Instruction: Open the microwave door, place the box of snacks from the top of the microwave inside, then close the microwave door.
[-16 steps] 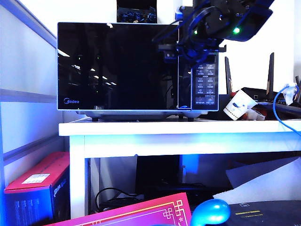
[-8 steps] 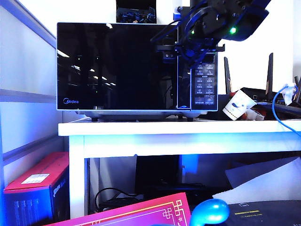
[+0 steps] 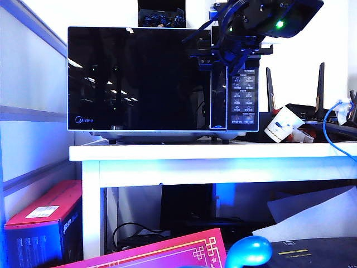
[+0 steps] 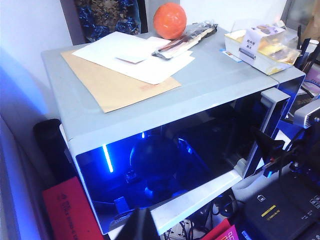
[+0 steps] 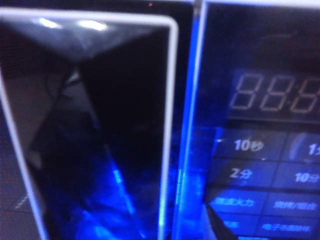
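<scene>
The black microwave (image 3: 244,100) stands on the white table (image 3: 167,152), and its glossy microwave door (image 3: 139,78) is closed. Seen from the left wrist, the pale box of snacks (image 4: 260,47) lies on the microwave's top at the corner above the button panel. My right gripper (image 3: 220,58) is open at the top of the door handle (image 3: 218,106), right against the door's edge. Up close in the right wrist view are the handle (image 5: 100,125), the panel's display (image 5: 275,95) and one dark fingertip (image 5: 218,225). Only a dark tip of my left gripper (image 4: 139,229) shows, off the microwave's front left corner.
White papers on a brown envelope (image 4: 125,75) and an orange ball (image 4: 170,20) also lie on the microwave's top. A dark carton of blue-wrapped items (image 3: 162,17) stands behind. A router (image 3: 321,84), a paper cup (image 3: 280,124) and cables crowd the table's right. A red box (image 3: 44,223) sits below.
My right gripper has risen a little along the door's right edge, towards the top of the handle, and its wrist has tipped. The door stays closed. The left arm has not moved.
</scene>
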Available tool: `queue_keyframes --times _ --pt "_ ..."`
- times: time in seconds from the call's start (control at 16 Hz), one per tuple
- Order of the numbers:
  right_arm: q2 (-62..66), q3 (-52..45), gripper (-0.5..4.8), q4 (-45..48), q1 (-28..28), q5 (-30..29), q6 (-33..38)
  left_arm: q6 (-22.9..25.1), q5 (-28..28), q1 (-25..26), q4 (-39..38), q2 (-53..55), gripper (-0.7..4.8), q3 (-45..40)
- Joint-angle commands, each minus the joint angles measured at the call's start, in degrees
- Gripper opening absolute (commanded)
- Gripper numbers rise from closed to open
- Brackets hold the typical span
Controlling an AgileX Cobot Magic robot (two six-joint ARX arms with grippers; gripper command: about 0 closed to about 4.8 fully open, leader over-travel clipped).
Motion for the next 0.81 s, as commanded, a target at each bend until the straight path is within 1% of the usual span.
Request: queue_keyframes --times 0.06,0.12,0.37,0.81 --pt "-0.5 0.3 1.09 -0.4 0.1 -0.8 -0.1 0.0 0.0 0.0 0.5 -0.2 -0.06 0.3" --pt "-0.5 0.3 0.98 -0.5 0.1 -0.8 -0.1 0.0 0.0 0.0 0.5 -0.2 -0.06 0.3" --pt "-1.6 0.3 0.98 -1.7 0.7 -0.7 -0.1 0.0 0.0 0.0 0.5 -0.2 -0.06 0.3" --pt "-5.5 0.3 0.98 -8.3 0.8 -0.7 0.0 0.0 0.1 0.0 0.5 -0.2 -0.06 0.3"
